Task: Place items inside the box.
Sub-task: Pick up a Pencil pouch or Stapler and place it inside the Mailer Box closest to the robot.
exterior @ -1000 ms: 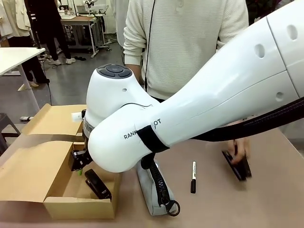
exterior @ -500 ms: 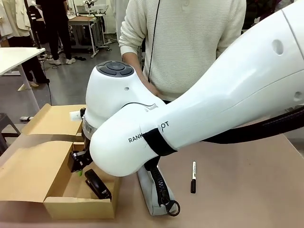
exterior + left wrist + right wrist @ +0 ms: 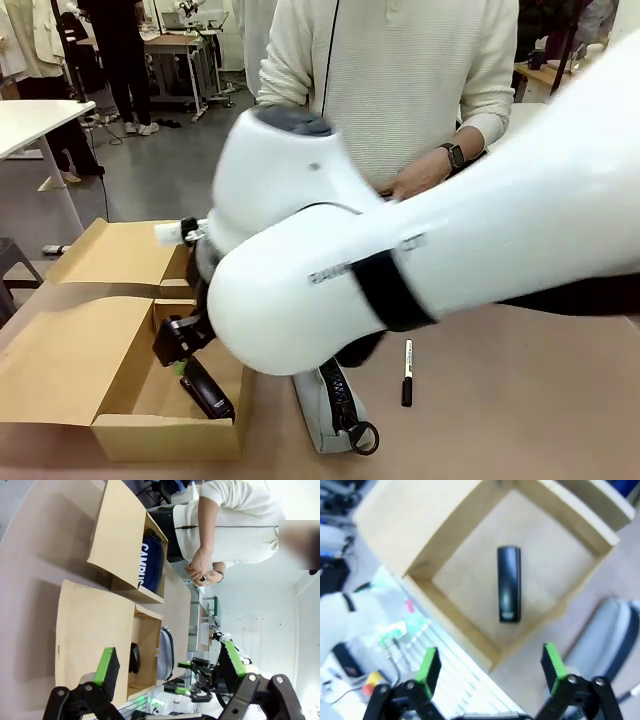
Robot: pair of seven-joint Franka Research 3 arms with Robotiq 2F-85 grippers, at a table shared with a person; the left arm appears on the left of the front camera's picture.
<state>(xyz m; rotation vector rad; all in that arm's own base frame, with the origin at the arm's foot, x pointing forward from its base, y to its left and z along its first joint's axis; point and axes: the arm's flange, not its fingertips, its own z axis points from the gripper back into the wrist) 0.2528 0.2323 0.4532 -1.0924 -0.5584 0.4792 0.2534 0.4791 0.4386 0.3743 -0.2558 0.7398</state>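
Blur smears the right arm (image 3: 400,280), which has lifted and swung rightward since a second ago. The right gripper (image 3: 180,352) hangs over the box (image 3: 60,380), jaws spread wide with nothing between them. The stapler (image 3: 205,388) lies where it did, in the box's near compartment by the front wall. The second stapler that the person touched has left the table's (image 3: 520,420) right edge, and the person's hands are now together at the waist. Marker (image 3: 407,372) and grey pouch (image 3: 330,410) are unmoved near the table's front edge, the pouch just beside the box's right wall. The left wrist view adds a navy pouch (image 3: 150,562) lettered "CAMPUS" in the far compartment, and the left gripper (image 3: 169,659) spread wide, empty.
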